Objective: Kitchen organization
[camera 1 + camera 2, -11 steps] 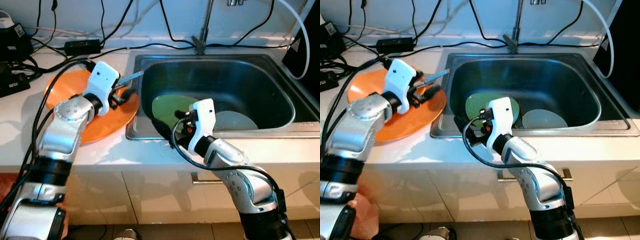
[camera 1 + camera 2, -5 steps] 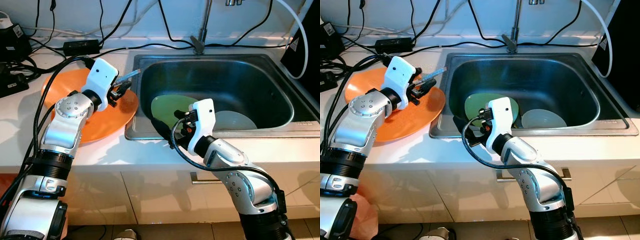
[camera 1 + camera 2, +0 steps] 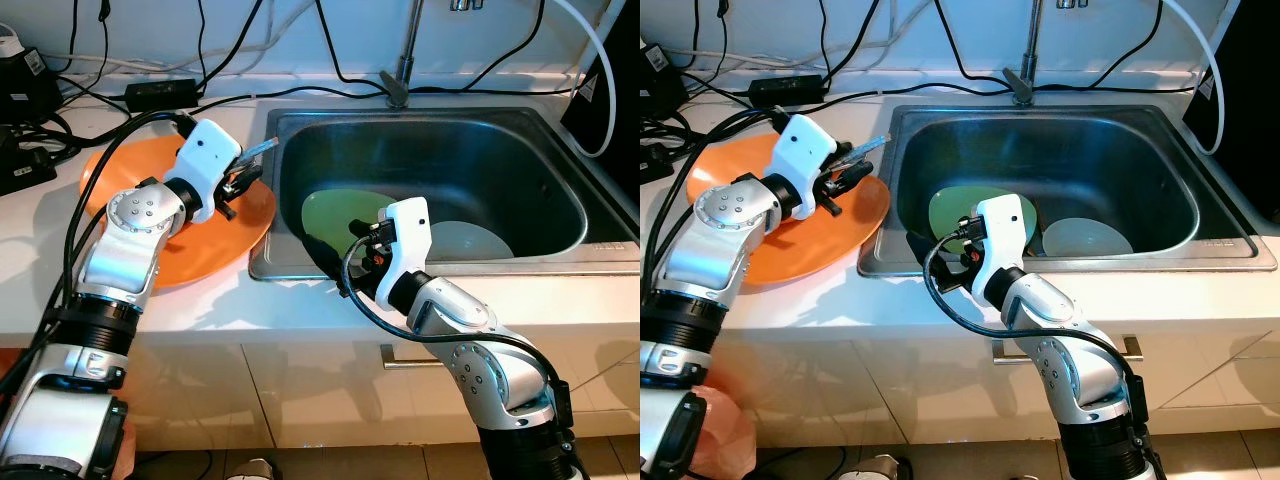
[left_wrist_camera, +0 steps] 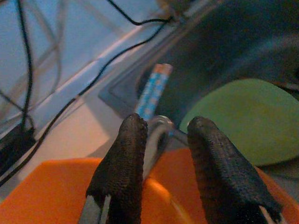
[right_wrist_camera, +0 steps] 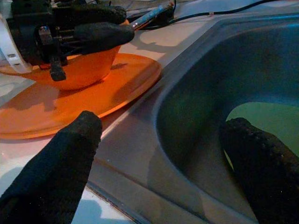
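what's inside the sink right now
In the sink lie a green plate and a pale round plate beside it. The right gripper hangs at the sink's front edge, covering part of the green plate, so anything beneath it is hidden.

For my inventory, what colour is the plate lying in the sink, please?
Light green plate, clearest in the left eye view.

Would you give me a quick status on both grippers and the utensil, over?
Left gripper open around blue-handled utensil, above orange bowl on orange plate. Right gripper open, empty, at sink front edge. Green plate in sink.
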### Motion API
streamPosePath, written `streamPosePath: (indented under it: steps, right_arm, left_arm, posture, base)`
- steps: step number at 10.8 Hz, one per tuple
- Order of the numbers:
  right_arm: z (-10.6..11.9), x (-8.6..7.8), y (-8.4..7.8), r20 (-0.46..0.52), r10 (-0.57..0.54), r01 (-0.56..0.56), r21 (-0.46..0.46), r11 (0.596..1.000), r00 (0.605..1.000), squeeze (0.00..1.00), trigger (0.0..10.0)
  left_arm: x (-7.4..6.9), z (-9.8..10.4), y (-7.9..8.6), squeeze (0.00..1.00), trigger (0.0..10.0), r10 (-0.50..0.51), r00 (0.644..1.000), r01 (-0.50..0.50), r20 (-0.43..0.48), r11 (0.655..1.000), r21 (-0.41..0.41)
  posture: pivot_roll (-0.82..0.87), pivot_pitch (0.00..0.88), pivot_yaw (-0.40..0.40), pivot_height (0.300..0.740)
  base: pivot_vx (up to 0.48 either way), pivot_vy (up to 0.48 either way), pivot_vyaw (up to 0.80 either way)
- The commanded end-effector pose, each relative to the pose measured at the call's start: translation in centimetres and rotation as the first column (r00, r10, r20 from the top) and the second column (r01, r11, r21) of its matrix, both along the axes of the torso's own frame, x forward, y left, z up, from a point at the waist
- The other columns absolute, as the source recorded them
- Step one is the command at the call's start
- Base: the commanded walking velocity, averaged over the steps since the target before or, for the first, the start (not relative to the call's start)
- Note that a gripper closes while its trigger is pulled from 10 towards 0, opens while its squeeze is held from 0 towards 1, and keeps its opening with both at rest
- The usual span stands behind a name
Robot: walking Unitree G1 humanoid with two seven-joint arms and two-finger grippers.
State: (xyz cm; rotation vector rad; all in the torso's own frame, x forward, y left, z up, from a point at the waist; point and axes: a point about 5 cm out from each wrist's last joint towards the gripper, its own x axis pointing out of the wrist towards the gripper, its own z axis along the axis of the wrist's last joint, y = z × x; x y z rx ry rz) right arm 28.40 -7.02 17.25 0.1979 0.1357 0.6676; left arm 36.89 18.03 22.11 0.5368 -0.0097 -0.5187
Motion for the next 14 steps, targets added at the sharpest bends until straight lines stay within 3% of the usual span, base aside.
streamPosePath:
  steps: [1,7,11,14]
  right_arm:
    - [0.2,-0.1,0.0,0.006,-0.007,0.007,-0.002,1.000,1.000,0.00,10.0]
    - [0.2,0.2,0.0,0.008,-0.017,0.017,0.003,1.000,1.000,0.00,10.0]
    - [0.2,0.2,-0.1,0.011,-0.025,0.025,0.000,1.000,1.000,0.00,10.0]
    - [0.2,0.4,-0.1,0.011,-0.021,0.021,-0.001,1.000,1.000,0.00,10.0]
  left_arm:
    - [0.2,0.1,0.2,0.00,0.0,-0.011,1.000,0.011,-0.015,0.999,0.039]
    - [0.1,0.2,0.5,0.00,0.0,-0.039,0.999,0.041,-0.016,0.994,0.104]
    - [-0.4,2.4,1.0,0.00,0.0,-0.026,0.992,0.017,0.126,0.997,0.074]
    - [-0.8,5.0,2.2,0.00,0.0,0.021,0.963,-0.034,0.270,0.999,0.043]
  posture:
    - [0.12,0.079,0.036,0.740]
    - [0.12,0.071,0.038,0.740]
    - [0.12,0.067,0.037,0.740]
    - [0.14,0.065,0.032,0.740]
  base:
    - [0.000,0.000,0.00]
    - [0.000,0.000,0.00]
    - [0.000,0.000,0.00]
    - [0.000,0.000,0.00]
